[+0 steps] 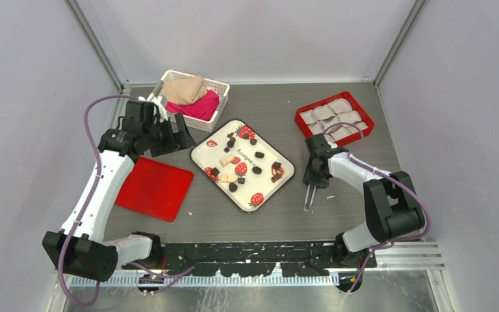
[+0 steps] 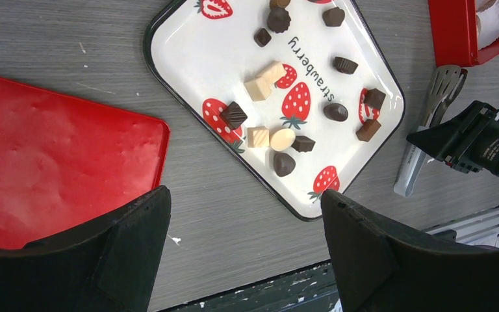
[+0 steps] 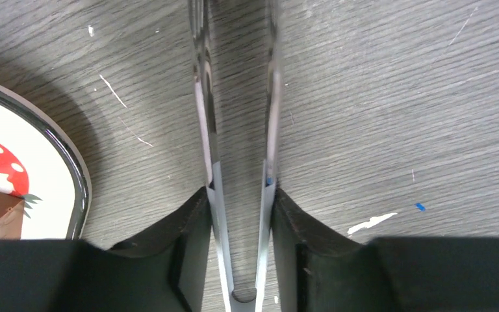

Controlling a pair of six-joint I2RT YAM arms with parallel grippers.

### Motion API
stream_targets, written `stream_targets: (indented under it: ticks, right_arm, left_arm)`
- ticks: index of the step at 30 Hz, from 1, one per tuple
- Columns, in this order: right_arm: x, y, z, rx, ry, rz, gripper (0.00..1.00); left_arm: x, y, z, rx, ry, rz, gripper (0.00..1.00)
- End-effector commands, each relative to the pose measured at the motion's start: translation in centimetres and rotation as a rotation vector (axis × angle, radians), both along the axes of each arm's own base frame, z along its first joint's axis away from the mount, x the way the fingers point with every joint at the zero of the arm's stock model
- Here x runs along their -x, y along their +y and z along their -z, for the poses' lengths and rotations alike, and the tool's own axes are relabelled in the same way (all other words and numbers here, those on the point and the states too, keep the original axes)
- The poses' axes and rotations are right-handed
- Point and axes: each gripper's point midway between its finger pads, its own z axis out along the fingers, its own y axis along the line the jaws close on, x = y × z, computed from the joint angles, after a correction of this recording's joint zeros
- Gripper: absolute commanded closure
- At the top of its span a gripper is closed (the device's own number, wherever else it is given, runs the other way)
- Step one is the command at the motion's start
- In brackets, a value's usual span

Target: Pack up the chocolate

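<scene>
Several tiny dark chocolates [image 1: 257,170] lie on the white strawberry-print tray [image 1: 201,153] in the middle of the table, with a few pale ones among them. They also show in the left wrist view [image 2: 284,164] on the tray [image 2: 195,58]. My right gripper [image 1: 315,172] is right of the tray and shut on metal tongs [image 1: 308,195], whose tips point toward the back. In the right wrist view, the gripper [image 3: 240,195] presses both tong arms [image 3: 203,97] low over the table. My left gripper [image 1: 182,136] is open and empty, left of the tray [image 2: 243,208].
A red box [image 1: 334,118] with white paper cups stands at the back right. A flat red lid [image 1: 154,188] lies left of the tray. A white basket [image 1: 191,97] with cloths stands at the back. White walls surround the table.
</scene>
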Motion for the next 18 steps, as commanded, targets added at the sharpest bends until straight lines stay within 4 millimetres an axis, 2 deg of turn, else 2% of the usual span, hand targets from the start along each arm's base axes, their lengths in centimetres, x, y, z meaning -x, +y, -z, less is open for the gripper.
stream_targets:
  ticks: [1,6,9,13,18]
  right_arm:
    - [-0.1,-0.1,-0.5,0.003,-0.001,-0.006,0.65]
    - [0.3,0.0,-0.9,-0.011,0.001,0.001,0.86]
    - [0.6,0.3,-2.5,-0.025,-0.013,0.003,0.91]
    - [0.7,0.9,-6.9,-0.061,-0.075,-0.01,0.94]
    - [0.5,3.0,-14.7,-0.19,-0.202,-0.093,0.95]
  left_arm:
    - [0.3,-0.2,-1.2,0.006,-0.06,0.029,0.14]
    - [0.2,-0.6,-0.8,0.022,-0.045,0.04,0.14]
    - [0.1,-0.7,-0.9,0.021,-0.041,0.043,0.14]
    - [0.0,-0.6,-1.0,0.014,-0.039,0.048,0.14]
    - [-0.1,-0.6,-0.9,0.007,-0.034,0.051,0.14]
